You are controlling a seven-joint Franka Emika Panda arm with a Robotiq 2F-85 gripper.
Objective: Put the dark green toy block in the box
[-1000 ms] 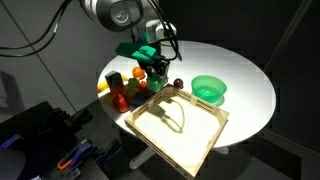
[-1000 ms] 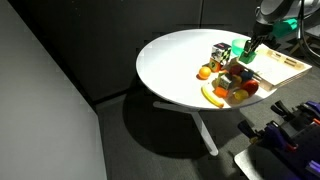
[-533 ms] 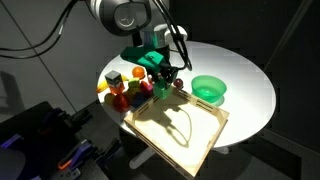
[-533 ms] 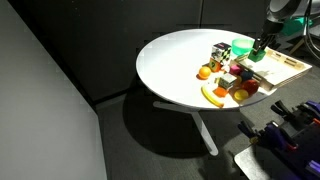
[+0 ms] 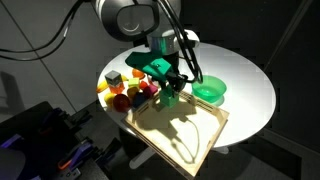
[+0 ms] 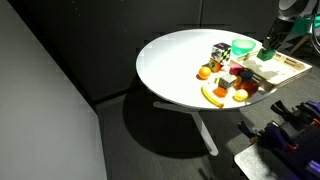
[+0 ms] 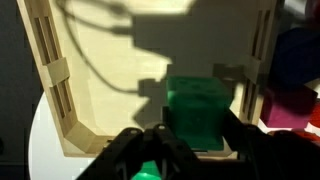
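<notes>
The dark green toy block (image 7: 198,108) sits between my gripper's (image 7: 197,138) dark fingers in the wrist view, and the gripper is shut on it. It hangs above the light wooden box (image 7: 110,70), just inside the wall nearest the toy pile. In both exterior views the gripper (image 5: 172,90) (image 6: 268,50) hovers over that edge of the box (image 5: 190,135) (image 6: 295,68). The block's underside is hidden from view.
A pile of coloured toys (image 5: 125,92) (image 6: 230,85) lies on the round white table (image 5: 250,85) beside the box. A bright green bowl (image 5: 209,89) (image 6: 243,46) stands close to the box and arm. Red and magenta pieces (image 7: 295,85) show past the box wall.
The gripper has carried the block away from the toy pile and sideways to above the box's edge, staying shut the whole time.
</notes>
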